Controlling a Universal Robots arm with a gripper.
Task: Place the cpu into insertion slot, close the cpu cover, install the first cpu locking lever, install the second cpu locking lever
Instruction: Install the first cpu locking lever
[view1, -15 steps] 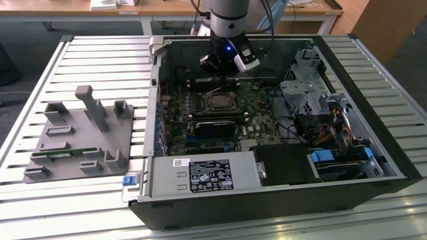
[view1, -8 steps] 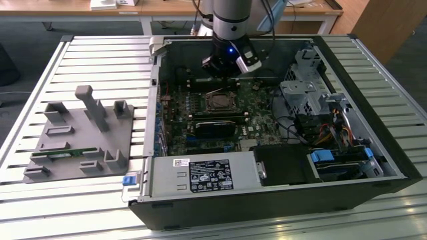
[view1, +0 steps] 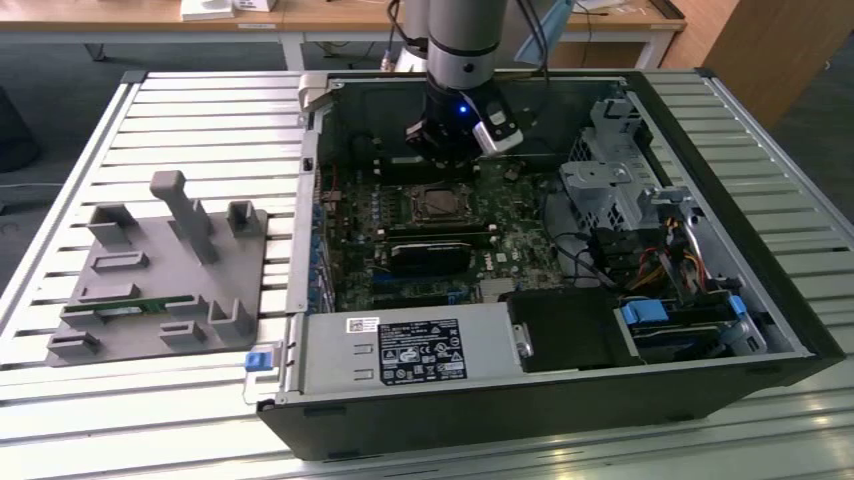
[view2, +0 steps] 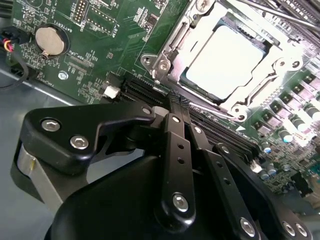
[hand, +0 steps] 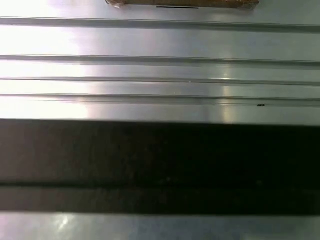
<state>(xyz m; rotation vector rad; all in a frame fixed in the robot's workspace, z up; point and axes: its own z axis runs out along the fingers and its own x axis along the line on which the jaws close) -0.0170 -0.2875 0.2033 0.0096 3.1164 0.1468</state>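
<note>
The cpu (view2: 225, 60) lies in the socket, its silver top bright under the light. The cpu cover (view2: 181, 44) lies flat around it as a metal frame, with the chip showing through its window. The insertion slot is hidden beneath them. A thin lever rod (view2: 215, 111) runs along the socket edge nearest my gripper; I cannot tell whether it is latched. My gripper (view2: 179, 106) is shut with nothing between its black fingers, and its tip hovers over the black memory slots just short of that edge. In the exterior view my gripper (view1: 447, 158) hangs over the board just behind the socket (view1: 437, 203).
The green motherboard (view2: 100, 30) carries a coin battery (view2: 49, 41) and a white connector (view2: 111, 91). The open black case (view1: 534, 400) holds a power supply (view1: 414, 352) and a drive cage (view1: 607, 190). A grey fixture block (view1: 154, 270) sits on the slatted table (hand: 160, 65).
</note>
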